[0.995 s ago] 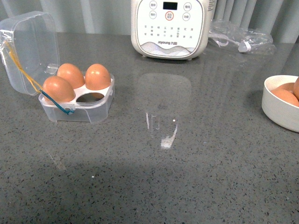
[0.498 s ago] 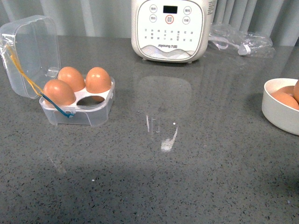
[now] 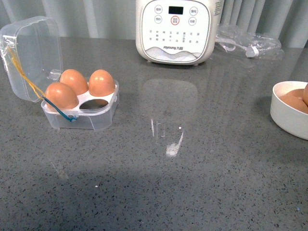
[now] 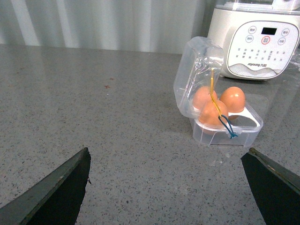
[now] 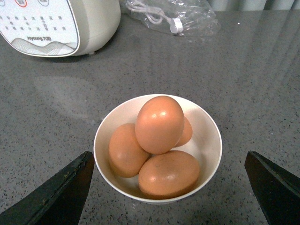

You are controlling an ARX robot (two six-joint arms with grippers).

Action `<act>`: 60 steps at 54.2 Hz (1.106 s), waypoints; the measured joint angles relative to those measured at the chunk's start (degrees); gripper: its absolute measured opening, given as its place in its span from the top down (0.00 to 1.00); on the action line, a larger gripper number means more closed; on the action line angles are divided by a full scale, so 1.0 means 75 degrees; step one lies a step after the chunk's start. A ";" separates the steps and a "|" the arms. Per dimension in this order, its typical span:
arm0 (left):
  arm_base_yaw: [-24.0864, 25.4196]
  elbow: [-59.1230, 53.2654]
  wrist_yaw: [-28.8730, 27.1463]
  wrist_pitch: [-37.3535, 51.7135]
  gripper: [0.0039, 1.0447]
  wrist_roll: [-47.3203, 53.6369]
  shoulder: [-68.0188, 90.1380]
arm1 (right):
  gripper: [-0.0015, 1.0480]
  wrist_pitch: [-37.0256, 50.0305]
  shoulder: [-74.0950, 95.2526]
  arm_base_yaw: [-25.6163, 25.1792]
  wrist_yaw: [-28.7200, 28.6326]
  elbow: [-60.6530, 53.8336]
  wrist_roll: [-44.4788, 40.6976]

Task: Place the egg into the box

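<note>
Cooker [image 3: 174, 29] showing "Joyoung" print. Left gripper [image 4: 167, 150] hovering wide open, holding nothing, facing box [image 3: 91, 120]. Right gripper [image 5: 168, 154] gaping wide, touching nothing, facing bowl [image 5: 208, 129]; egg [image 5: 159, 124] lying topmost inside bowl.

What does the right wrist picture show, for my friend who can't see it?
A round white bowl holding four smooth orange-brown eggs, one piled on top, sits on a speckled grey counter between the dark fingers of the open right gripper. Behind it stand a white electric cooker and a clear plastic bag holding a white cable.
</note>
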 joint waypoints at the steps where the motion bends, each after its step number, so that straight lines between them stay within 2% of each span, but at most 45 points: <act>1: 0.0000 0.0000 0.0000 0.0000 0.06 0.0000 0.0000 | 0.07 0.0108 0.0070 -0.0041 -0.0093 0.0000 0.0012; 11: 0.0000 0.0000 0.0000 0.0000 0.06 0.0000 0.0000 | 0.07 0.0449 0.0705 -0.0274 -0.0460 0.0297 0.0003; 30: 0.0000 0.0000 0.0000 0.0000 0.06 0.0000 0.0000 | 0.07 0.0772 0.1670 -0.0536 -0.0571 0.0769 -0.0050; 60: 0.0000 0.0000 0.0000 0.0000 0.06 0.0000 0.0000 | 0.07 0.1011 0.2812 -0.0294 -0.0417 0.1512 -0.0105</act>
